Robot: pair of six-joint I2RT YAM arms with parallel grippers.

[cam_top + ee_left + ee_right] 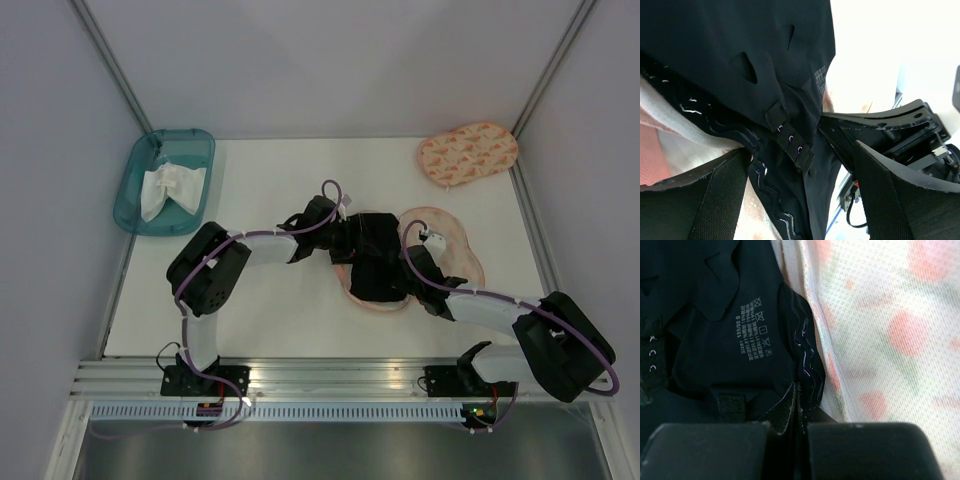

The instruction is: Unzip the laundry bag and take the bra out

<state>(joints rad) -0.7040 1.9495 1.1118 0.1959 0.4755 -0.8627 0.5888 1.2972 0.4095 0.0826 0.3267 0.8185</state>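
One black bra (pixel 378 262) lies across the opened laundry bag (pixel 462 245) at the middle of the counter (pixel 270 180). The right claw (pixel 797 405) pinches its scalloped edge; the left claw (pixel 801 155) stands spread apart astride the hook-and-eye band (pixel 782 131).

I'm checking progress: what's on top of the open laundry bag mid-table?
The black bra covers much of the laundry bag, pinched by the right tool. Anything beneath the bra is hidden.
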